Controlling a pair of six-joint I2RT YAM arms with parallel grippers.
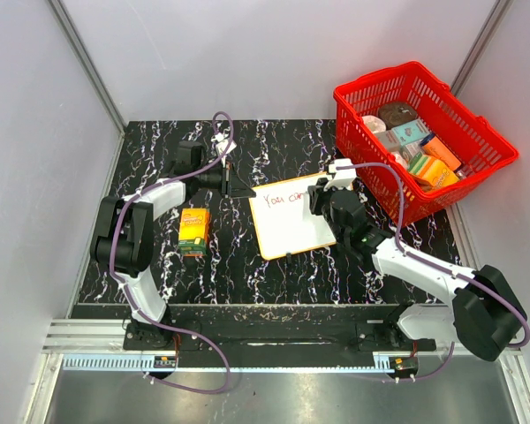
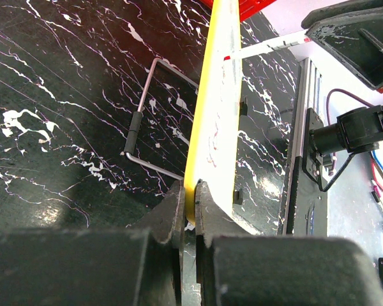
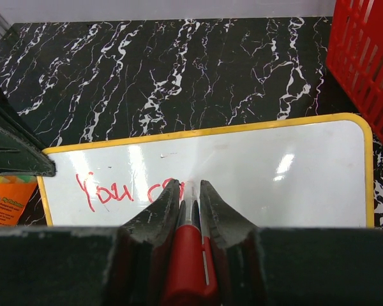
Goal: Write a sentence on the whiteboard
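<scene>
The whiteboard (image 1: 293,215), white with a yellow rim, is held tilted up off the table, mid-table. Red writing (image 3: 118,192) on it reads "You c", with more hidden behind my fingers; it also shows in the top view (image 1: 280,200). My right gripper (image 3: 189,185) is shut on a red marker (image 3: 191,261), its tip touching the board just after the "c". My left gripper (image 2: 190,190) is shut on the board's yellow left edge (image 2: 201,127), seen edge-on; in the top view it (image 1: 245,192) sits at the board's left corner.
A red basket (image 1: 477,132) full of packaged goods stands at the far right, close to the board. An orange-and-green box (image 1: 193,231) lies left of the board. A thin wire stand (image 2: 143,121) lies on the black marble table (image 1: 274,141) under the left wrist.
</scene>
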